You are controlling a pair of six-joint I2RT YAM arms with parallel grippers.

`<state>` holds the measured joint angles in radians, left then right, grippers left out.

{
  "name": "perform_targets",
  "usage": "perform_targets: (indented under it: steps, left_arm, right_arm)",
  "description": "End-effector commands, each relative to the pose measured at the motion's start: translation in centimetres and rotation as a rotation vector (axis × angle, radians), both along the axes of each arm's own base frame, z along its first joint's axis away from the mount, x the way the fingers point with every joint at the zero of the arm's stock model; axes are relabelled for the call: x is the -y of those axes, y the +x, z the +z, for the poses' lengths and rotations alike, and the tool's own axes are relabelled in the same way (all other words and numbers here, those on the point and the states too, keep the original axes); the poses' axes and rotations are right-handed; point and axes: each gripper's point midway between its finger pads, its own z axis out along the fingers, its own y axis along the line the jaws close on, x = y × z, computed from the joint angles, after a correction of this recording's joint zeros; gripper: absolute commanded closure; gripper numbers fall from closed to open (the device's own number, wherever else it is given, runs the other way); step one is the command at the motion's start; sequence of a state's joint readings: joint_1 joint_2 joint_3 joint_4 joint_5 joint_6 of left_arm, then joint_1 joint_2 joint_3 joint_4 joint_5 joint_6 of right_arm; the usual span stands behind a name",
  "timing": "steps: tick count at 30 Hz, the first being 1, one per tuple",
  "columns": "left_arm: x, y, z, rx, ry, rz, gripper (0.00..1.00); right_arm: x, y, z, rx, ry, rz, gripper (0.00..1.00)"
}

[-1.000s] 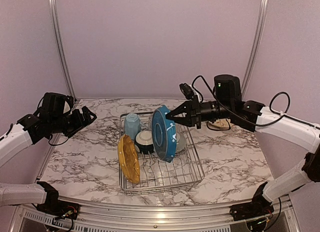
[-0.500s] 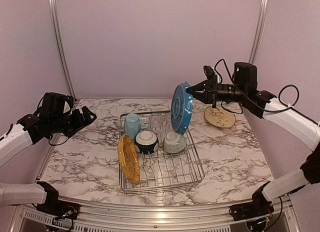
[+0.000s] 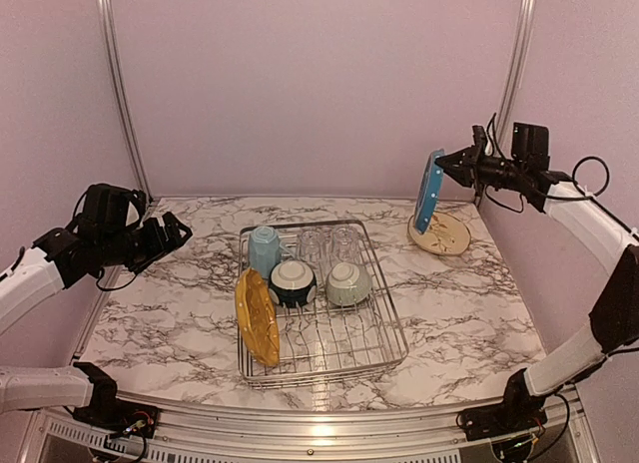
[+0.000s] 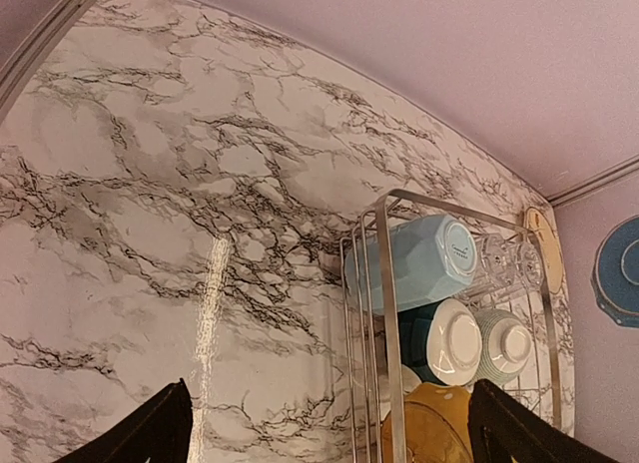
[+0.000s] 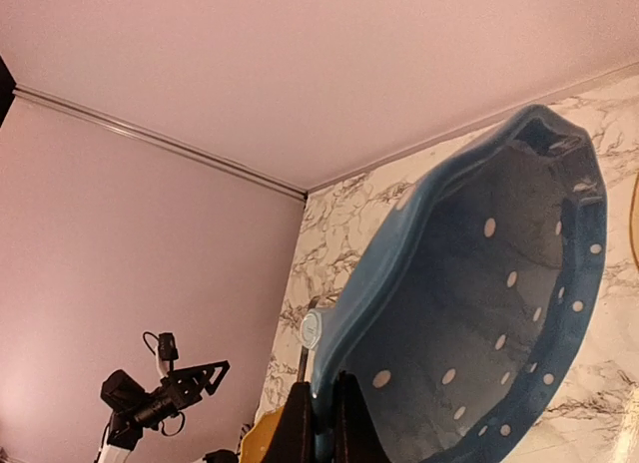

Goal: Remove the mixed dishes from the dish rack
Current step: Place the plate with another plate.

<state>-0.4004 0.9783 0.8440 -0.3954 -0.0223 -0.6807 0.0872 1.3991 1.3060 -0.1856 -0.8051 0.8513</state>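
My right gripper (image 3: 444,165) (image 5: 321,413) is shut on the rim of the white-dotted blue plate (image 3: 430,191) (image 5: 479,313). It holds the plate on edge in the air, above the beige plate (image 3: 440,233) lying on the table at the back right. The dish rack (image 3: 324,375) (image 4: 384,313) stands mid-table. In it are a yellow plate (image 3: 256,318), a light blue mug (image 3: 265,249) (image 4: 414,261), two clear glasses (image 3: 327,243), a dark-teal-and-white bowl (image 3: 293,281) and a grey-green bowl (image 3: 348,282). My left gripper (image 3: 175,229) (image 4: 329,433) hovers open to the left of the rack, holding nothing.
The marble table (image 3: 150,323) is bounded by pink walls behind and at both sides. A metal rail (image 3: 300,428) runs along the near edge. Cables (image 3: 589,174) hang off my right arm near the right wall.
My right arm has lifted the blue plate out of the rack and swung it up and to the back right, over the beige plate. The left arm has not moved.
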Motion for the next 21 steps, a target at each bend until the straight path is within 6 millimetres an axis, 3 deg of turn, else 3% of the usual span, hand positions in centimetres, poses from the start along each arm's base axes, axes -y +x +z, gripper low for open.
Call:
perform_targets:
  steps: [1,4,13,21]
  left_arm:
    - [-0.4,-0.6,0.7,0.008,0.02,-0.006,0.01]
    - [-0.5,-0.8,0.8,0.009,0.024,-0.004,0.01]
    - [-0.6,-1.0,1.3,0.02,0.022,-0.003,0.01]
    - [-0.7,-1.0,1.4,0.025,0.027,0.0,0.01]
  right_arm:
    - [3.3,3.2,1.6,0.144,-0.096,-0.086,1.0]
    - [4.6,5.2,-0.7,0.104,-0.184,-0.143,1.0]
    - [6.9,10.0,-4.7,0.036,-0.362,-0.237,1.0]
    - [8.5,13.1,-9.7,-0.038,-0.548,-0.241,1.0]
